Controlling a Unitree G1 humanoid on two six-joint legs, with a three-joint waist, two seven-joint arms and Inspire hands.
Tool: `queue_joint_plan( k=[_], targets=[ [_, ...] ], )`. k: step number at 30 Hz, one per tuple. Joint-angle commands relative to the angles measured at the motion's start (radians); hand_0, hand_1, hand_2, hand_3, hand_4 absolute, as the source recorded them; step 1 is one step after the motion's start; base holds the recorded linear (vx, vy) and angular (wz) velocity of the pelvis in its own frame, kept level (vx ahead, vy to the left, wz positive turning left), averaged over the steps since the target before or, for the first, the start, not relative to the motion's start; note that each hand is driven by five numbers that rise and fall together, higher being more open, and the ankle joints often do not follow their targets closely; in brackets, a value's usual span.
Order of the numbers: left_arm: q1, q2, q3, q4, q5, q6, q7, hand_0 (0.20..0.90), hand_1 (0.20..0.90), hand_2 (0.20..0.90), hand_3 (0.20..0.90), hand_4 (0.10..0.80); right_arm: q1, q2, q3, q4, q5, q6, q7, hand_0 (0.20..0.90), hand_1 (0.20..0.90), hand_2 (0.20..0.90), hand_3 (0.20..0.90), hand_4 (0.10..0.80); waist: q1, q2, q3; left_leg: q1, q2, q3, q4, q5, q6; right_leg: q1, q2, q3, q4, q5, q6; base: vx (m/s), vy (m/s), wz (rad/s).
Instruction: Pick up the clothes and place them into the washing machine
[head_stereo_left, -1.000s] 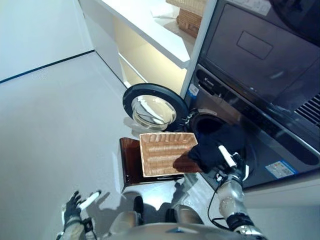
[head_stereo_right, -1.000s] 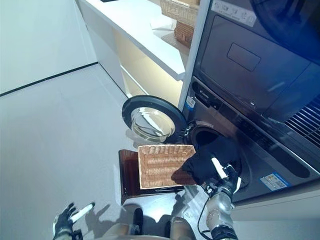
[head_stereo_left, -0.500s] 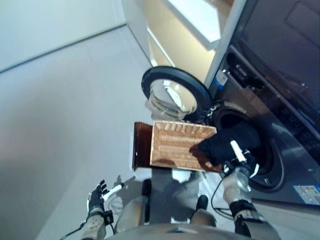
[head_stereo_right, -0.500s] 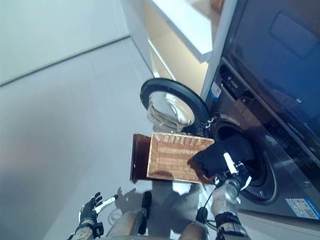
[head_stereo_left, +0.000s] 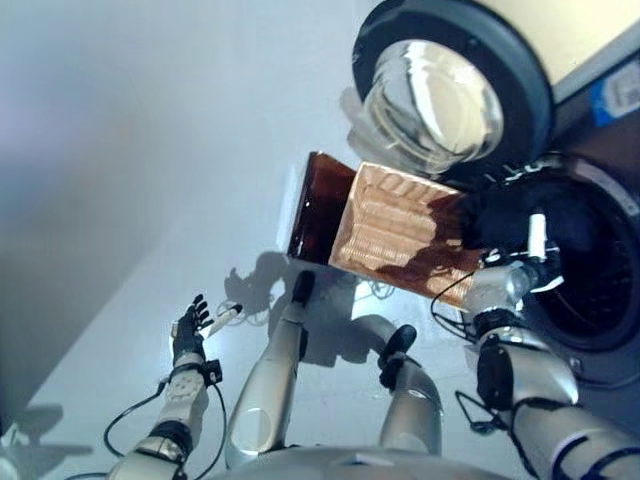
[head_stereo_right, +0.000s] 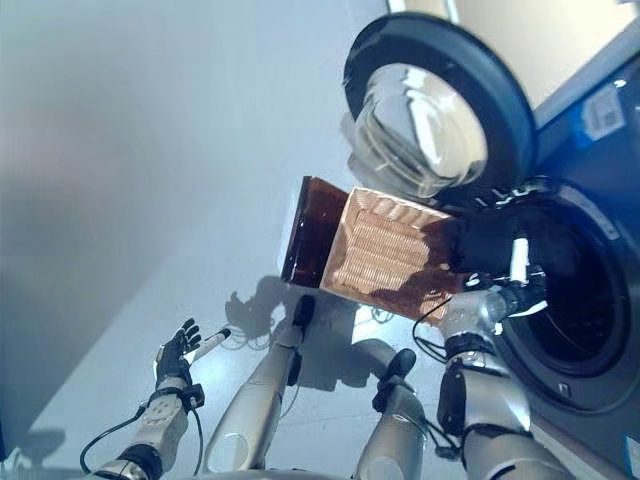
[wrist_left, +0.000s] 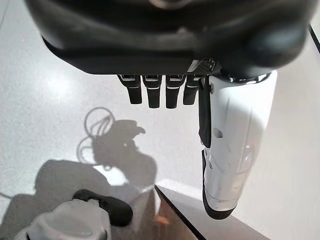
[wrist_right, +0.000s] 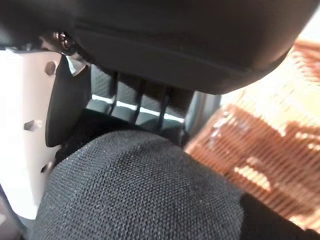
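Note:
A black garment (head_stereo_left: 508, 214) hangs from my right hand (head_stereo_left: 520, 272), over the wicker basket's right end and just in front of the washing machine's drum mouth (head_stereo_left: 600, 292). In the right wrist view the dark cloth (wrist_right: 135, 192) fills the space under my fingers (wrist_right: 136, 109), which curl onto it beside the white-covered thumb (wrist_right: 25, 125). The wicker basket (head_stereo_left: 398, 230) shows no other clothes. My left hand (head_stereo_left: 190, 330) hangs low at the left above the floor, with straight fingers (wrist_left: 157, 92) holding nothing.
The basket rests on a dark brown stool (head_stereo_left: 314, 208). The machine's round glass door (head_stereo_left: 440, 95) stands swung open just beyond the basket, left of the drum. Pale grey floor (head_stereo_left: 150, 150) spreads out to the left.
The whole picture has shifted as the camera tipped down toward the floor. My right hand still holds the black garment by the drum mouth. The left hand stays low and idle.

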Motion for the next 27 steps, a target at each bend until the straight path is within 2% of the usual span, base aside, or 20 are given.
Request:
queue_joint_plan(
  k=[1,3,4,5,8,15,18,19,21,25,26,27],
  targets=[
    [0.009,0.066,0.011,-0.039,0.008,-0.059,0.055,0.9,0.9,0.9,0.9,0.8,-0.035,-0.229,-0.011,-0.002,-0.007,-0.151,-0.04,0.2,0.2,0.2,0.2,0.3,0.022,-0.005,-0.039,-0.048,-0.023,0.047,0.197,-0.156,-0.047,-0.1,0.047,0.041,0.063,0.064,-0.039,-0.073,0.036,0.08],
    [0.023,0.063,0.017,-0.055,0.011,-0.062,0.064,0.9,0.9,0.9,0.9,0.8,-0.056,-0.268,0.002,0.016,-0.022,-0.141,-0.056,0.2,0.2,0.2,0.2,0.3,0.021,0.003,-0.044,-0.087,-0.018,0.046,0.245,-0.174,-0.049,-0.15,0.052,0.05,0.118,0.038,-0.043,-0.032,0.06,0.11],
    [0.041,0.066,0.028,-0.082,0.02,-0.067,0.074,0.9,0.9,0.9,0.9,0.8,-0.055,-0.315,0.025,-0.003,-0.073,-0.14,-0.083,0.2,0.2,0.2,0.2,0.3,0.014,0.009,-0.046,-0.116,-0.012,0.049,0.292,-0.215,-0.051,-0.185,0.055,0.068,0.162,0.002,-0.034,-0.096,0.059,0.03],
    [0.048,0.064,0.03,-0.085,0.023,-0.069,0.075,0.9,0.9,0.9,0.9,0.8,-0.049,-0.33,0.027,0.004,-0.088,-0.134,-0.095,0.2,0.2,0.2,0.2,0.3,0.012,0.014,-0.043,-0.139,-0.012,0.051,0.305,-0.197,-0.051,-0.209,0.051,0.066,0.174,0.015,-0.045,-0.087,0.029,-0.04],
    [0.077,0.07,0.038,-0.112,0.035,-0.073,0.082,0.9,0.9,0.9,0.9,0.8,-0.04,-0.397,0.029,0.018,-0.138,-0.125,-0.129,0.2,0.2,0.2,0.2,0.3,0.001,0.028,-0.052,-0.168,-0.009,0.053,0.323,-0.205,-0.053,-0.251,0.053,0.083,0.21,-0.001,-0.051,-0.077,0.018,-0.01],
    [0.109,0.063,0.029,-0.126,0.022,-0.078,0.097,0.9,0.9,0.9,0.9,0.8,-0.014,-0.462,0.026,-0.012,-0.258,-0.094,-0.238,0.2,0.2,0.2,0.2,0.3,-0.037,0.049,-0.042,-0.201,0.01,0.078,0.334,-0.197,-0.055,-0.313,0.07,0.128,0.221,0.002,-0.065,-0.076,0.033,-0.17],
    [0.106,0.06,0.013,-0.136,0.002,-0.081,0.088,0.9,0.9,0.9,0.9,0.8,-0.012,-0.476,0.028,-0.011,-0.275,-0.082,-0.246,0.2,0.2,0.2,0.2,0.3,-0.048,0.056,-0.039,-0.195,0.012,0.082,0.309,-0.183,-0.057,-0.319,0.075,0.132,0.21,0.005,-0.066,-0.034,-0.012,-0.21],
    [0.107,0.06,0.009,-0.146,0.003,-0.081,0.088,0.9,0.9,0.9,0.9,0.8,-0.013,-0.483,0.029,-0.005,-0.278,-0.081,-0.245,0.2,0.2,0.2,0.2,0.3,-0.052,0.059,-0.047,-0.184,0.012,0.079,0.305,-0.204,-0.058,-0.313,0.077,0.141,0.211,-0.016,-0.057,0.024,-0.038,-0.08],
    [0.115,0.066,0.005,-0.172,0.002,-0.085,0.089,0.9,0.9,0.9,0.9,0.8,-0.013,-0.499,0.032,-0.001,-0.283,-0.077,-0.242,0.2,0.2,0.2,0.2,0.3,-0.058,0.068,-0.041,-0.187,0.013,0.088,0.279,-0.17,-0.057,-0.32,0.074,0.137,0.193,0.013,-0.066,-0.099,-0.006,-0.03],
    [0.123,0.064,0.005,-0.168,-0.008,-0.092,0.078,0.9,0.9,0.9,0.9,0.8,-0.061,-0.545,0.065,0.01,-0.303,-0.062,-0.24,0.2,0.2,0.2,0.2,0.3,-0.061,0.081,-0.028,-0.188,0.015,0.106,0.246,-0.153,-0.055,-0.335,0.074,0.15,0.164,0.026,-0.065,-0.055,0.014,-0.04],
    [0.125,0.063,0.006,-0.179,-0.021,-0.092,0.074,0.9,0.9,0.9,0.9,0.8,-0.086,-0.578,0.079,0.011,-0.306,-0.06,-0.246,0.2,0.2,0.2,0.2,0.3,-0.061,0.088,-0.028,-0.194,0.015,0.105,0.255,-0.18,-0.058,-0.348,0.078,0.165,0.174,-0.002,-0.056,0.063,-0.021,-0.11],
    [0.124,0.061,0.006,-0.179,-0.022,-0.092,0.074,0.9,0.9,0.9,0.9,0.8,-0.091,-0.58,0.083,0.014,-0.305,-0.06,-0.246,0.2,0.2,0.2,0.2,0.3,-0.061,0.089,-0.029,-0.197,0.016,0.106,0.257,-0.181,-0.058,-0.352,0.078,0.166,0.176,-0.003,-0.056,0.07,-0.035,-0.13]
  ],
)
